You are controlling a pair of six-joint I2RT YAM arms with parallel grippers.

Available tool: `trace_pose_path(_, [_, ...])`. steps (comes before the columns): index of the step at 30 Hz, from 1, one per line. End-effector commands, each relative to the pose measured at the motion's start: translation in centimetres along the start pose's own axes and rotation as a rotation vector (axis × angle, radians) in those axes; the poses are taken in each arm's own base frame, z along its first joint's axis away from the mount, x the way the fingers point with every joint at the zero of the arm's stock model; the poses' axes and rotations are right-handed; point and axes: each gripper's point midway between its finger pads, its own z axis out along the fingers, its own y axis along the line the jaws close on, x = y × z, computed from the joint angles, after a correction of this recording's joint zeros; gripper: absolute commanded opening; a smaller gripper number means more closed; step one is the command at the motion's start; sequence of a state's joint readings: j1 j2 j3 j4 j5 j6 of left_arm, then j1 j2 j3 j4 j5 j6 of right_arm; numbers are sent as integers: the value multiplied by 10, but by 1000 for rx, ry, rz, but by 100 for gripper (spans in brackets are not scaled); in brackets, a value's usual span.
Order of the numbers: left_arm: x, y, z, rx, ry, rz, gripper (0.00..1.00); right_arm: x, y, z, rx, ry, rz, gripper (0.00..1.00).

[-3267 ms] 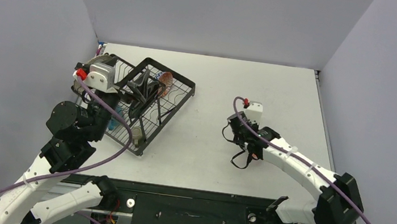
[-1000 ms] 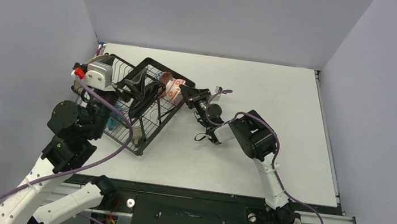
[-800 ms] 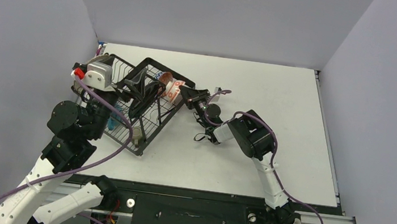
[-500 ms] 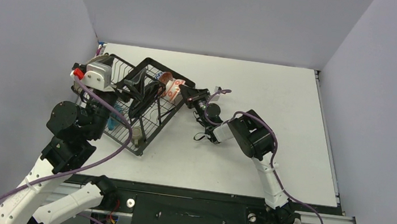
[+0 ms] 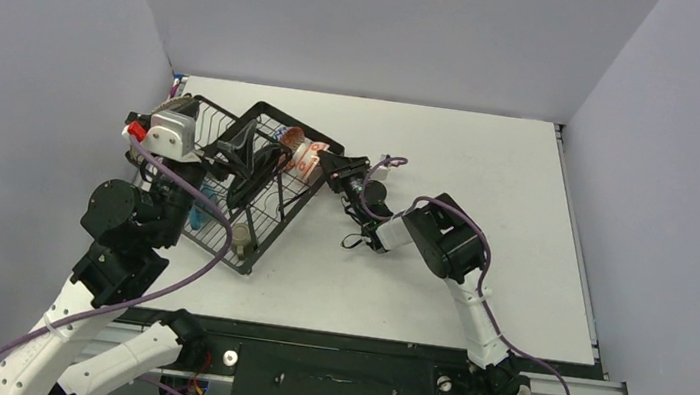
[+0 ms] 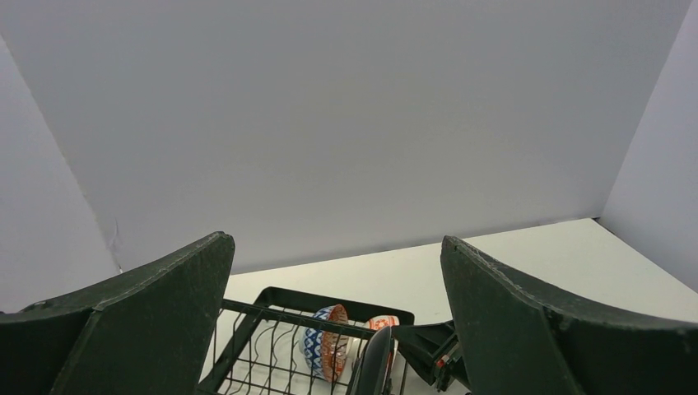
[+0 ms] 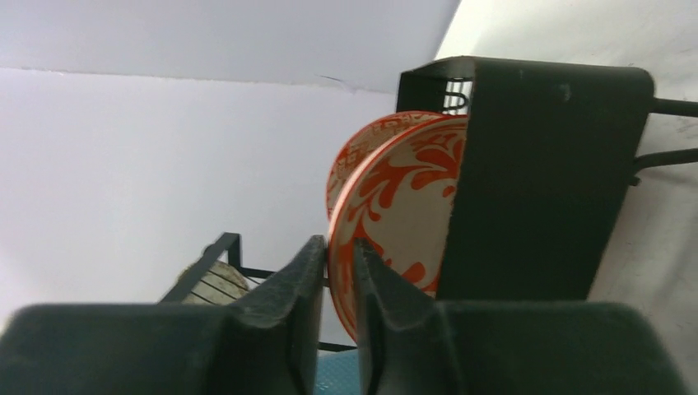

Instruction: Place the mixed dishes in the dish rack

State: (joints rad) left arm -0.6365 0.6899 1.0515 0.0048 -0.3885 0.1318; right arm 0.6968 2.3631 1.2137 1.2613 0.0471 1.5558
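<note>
Your right gripper's [image 7: 339, 247] narrow jaws are pinching the rim of the second patterned bowl [image 7: 395, 206], standing on edge at the dish rack's [image 5: 244, 267] far right end, just beside the first patterned bowl [image 5: 290, 136]. Your left gripper [image 6: 335, 241] is hovering over the rack's left end, jaws wide, holding nothing. Loading is looking nearly done; only releasing is remaining.

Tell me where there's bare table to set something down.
Free: the table's right half beyond the right arm, and the strip along the back wall. Crowded: the dish rack's right end, where the right gripper holds a patterned bowl.
</note>
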Motion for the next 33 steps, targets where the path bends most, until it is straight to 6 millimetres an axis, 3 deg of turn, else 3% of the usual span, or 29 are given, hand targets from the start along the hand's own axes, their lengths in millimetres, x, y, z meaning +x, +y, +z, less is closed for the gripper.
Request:
trace_pose_path(1, [-17, 4, 0, -11, -60, -28, 97, 6, 25, 3, -15, -2, -25, 21])
trace_pose_path(7, [-16, 4, 0, -12, -60, -27, 96, 16, 36, 2, 25, 45, -120, 42])
trace_pose_path(8, [-17, 4, 0, -14, -61, -28, 96, 16, 45, 1, 20, 47, -143, 45])
trace_pose_path(9, [-16, 4, 0, -14, -59, -27, 96, 19, 41, 0, 51, 59, -163, 47])
trace_pose_path(12, [-15, 5, 1, -17, -56, -25, 96, 19, 57, -6, 63, 75, -243, 52])
trace_pose_path(18, [-10, 3, 4, -18, -43, -19, 96, 7, 72, -31, 128, 94, -371, 57])
trace_pose_path(19, [-9, 4, 4, -21, -41, -18, 96, 2, 81, -39, 127, 93, -405, 57])
trace_pose_path(20, [-7, 3, 6, -20, -37, -15, 96, -2, 76, -45, 166, 100, -434, 57])
trace_pose_path(21, [-6, 3, 6, -21, -35, -15, 96, -7, 90, -53, 162, 100, -486, 58])
trace_pose_path(22, [-5, 2, 7, -22, -31, -13, 96, -13, 81, -62, 219, 111, -524, 59])
trace_pose_path(23, [-5, 2, 7, -22, -31, -14, 96, -19, 98, -72, 210, 108, -591, 61])
trace_pose_path(24, [-5, 2, 7, -21, -32, -17, 96, -27, 91, -82, 272, 115, -633, 61])
trace_pose_path(25, [-5, 3, 7, -26, -32, -19, 97, -35, 109, -94, 258, 108, -708, 64])
trace_pose_path(26, [-6, 3, 7, -29, -32, -21, 97, -44, 102, -106, 322, 114, -749, 65])
trace_pose_path(27, [-6, 4, 6, -37, -32, -22, 96, -53, 120, -118, 306, 104, -821, 66])
trace_pose_path(28, [-6, 4, 6, -38, -31, -24, 96, -65, 111, -132, 386, 107, -867, 67])
trace_pose_path(30, [-6, 7, 5, -55, -31, -30, 96, -90, 139, -163, 411, 70, -987, 70])
trace_pose_path(31, [-7, 9, 5, -66, -32, -35, 96, -102, 132, -179, 479, 79, -1018, 71])
trace_pose_path(32, [-9, 10, 5, -73, -38, -44, 97, -113, 152, -193, 466, 38, -1063, 72])
trace_pose_path(33, [-11, 12, 5, -82, -38, -49, 96, -123, 149, -208, 519, 38, -1089, 73])
